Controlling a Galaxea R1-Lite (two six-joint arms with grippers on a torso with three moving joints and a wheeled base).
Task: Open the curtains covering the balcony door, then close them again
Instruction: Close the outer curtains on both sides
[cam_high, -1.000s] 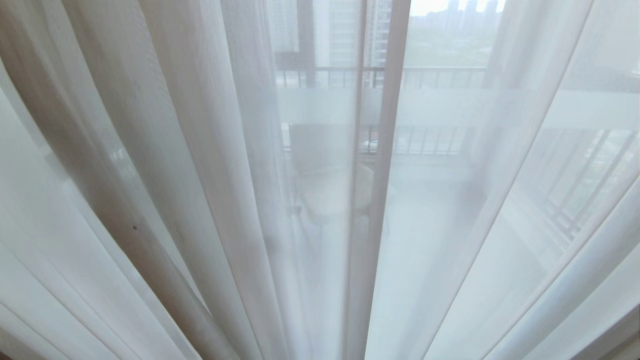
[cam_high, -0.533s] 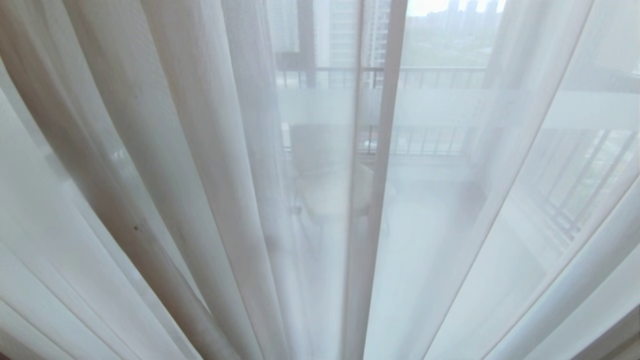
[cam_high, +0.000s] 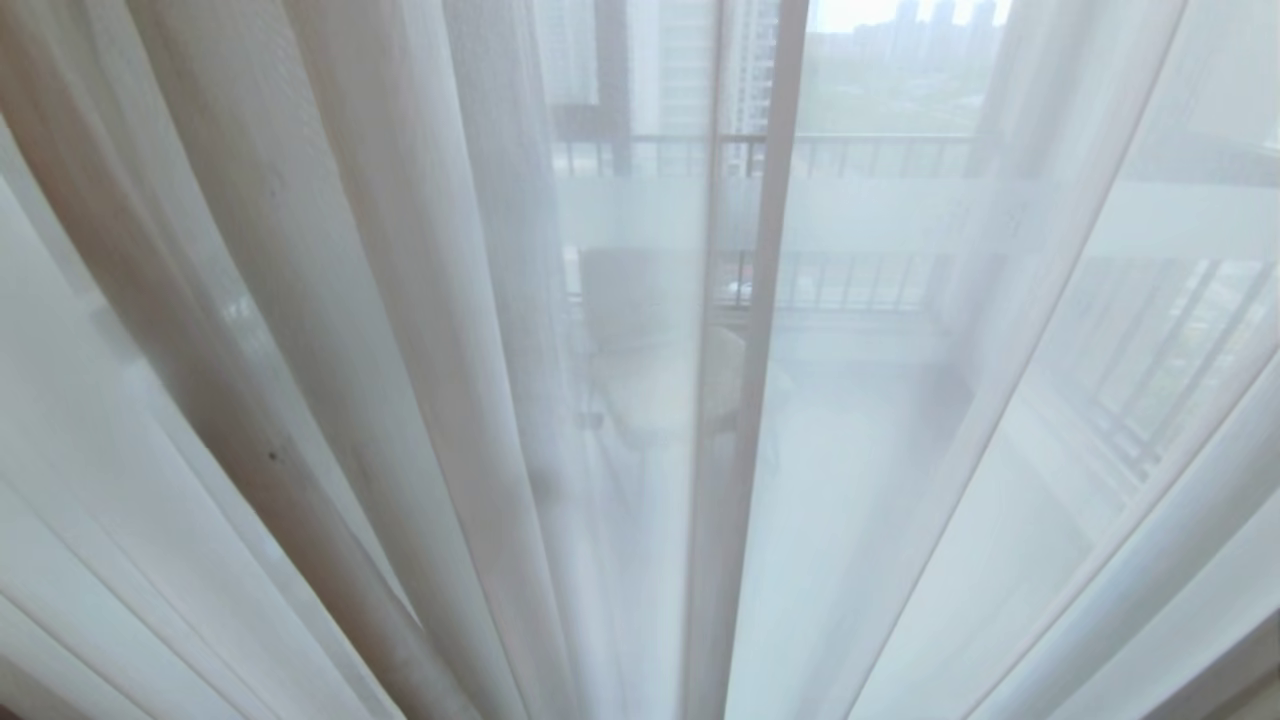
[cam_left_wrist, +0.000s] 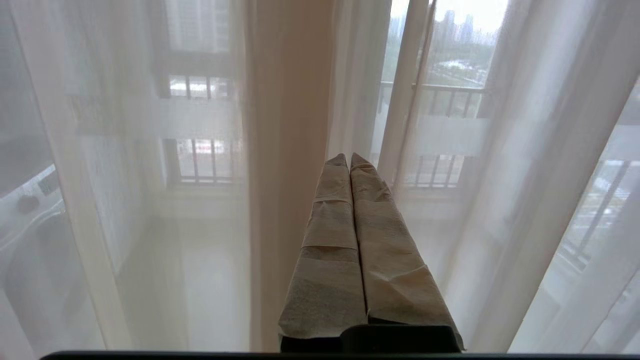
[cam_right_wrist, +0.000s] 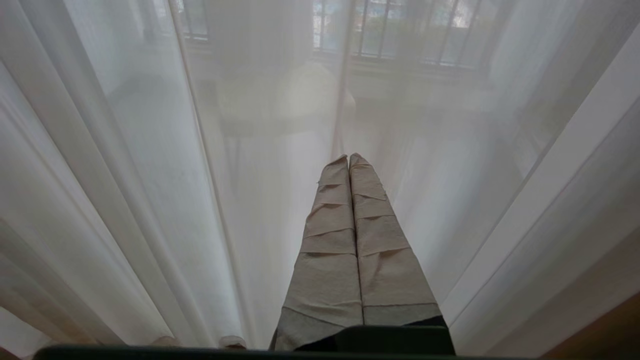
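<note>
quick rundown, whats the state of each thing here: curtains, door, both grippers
sheer curtains: drawn shut across the glass, hanging in folds, edges meeting near the middle
balcony door: behind the sheers, seen only dimly through them; open or closed cannot be told
left gripper: shut, tape-wrapped fingers pressed together, nothing visibly between them, pointing at the sheers
right gripper: shut, fingers together, empty, pointing at the sheers
</note>
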